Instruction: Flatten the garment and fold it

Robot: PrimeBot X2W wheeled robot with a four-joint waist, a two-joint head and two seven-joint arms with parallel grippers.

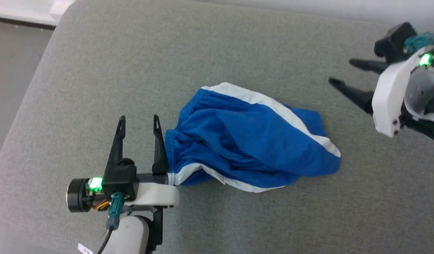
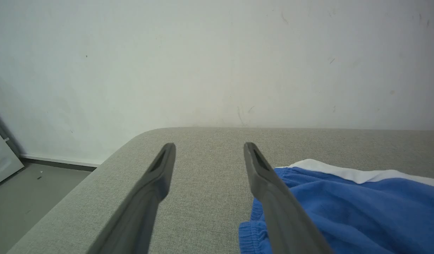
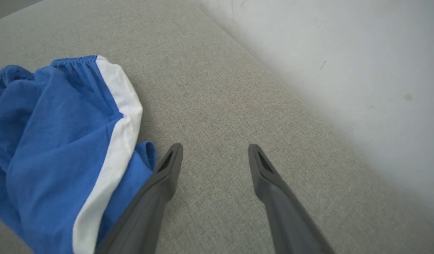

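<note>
- Bright blue, white-striped cloth shorts lie crumpled on a grey woven cushion: nothing flattened or folded yet.
- Left gripper at their nine o'clock, right gripper at two o'clock: both spread wide, empty.

- Head view looks steeply down on the cushion, with the garment between the fingers of the left gripper and the right gripper.
- Left wrist view sits low, facing the wall beyond its fingertips; garment beside its right finger.
- Right wrist view tilts down, close; garment beside its left finger.
- All three share garment and cushion.
</note>
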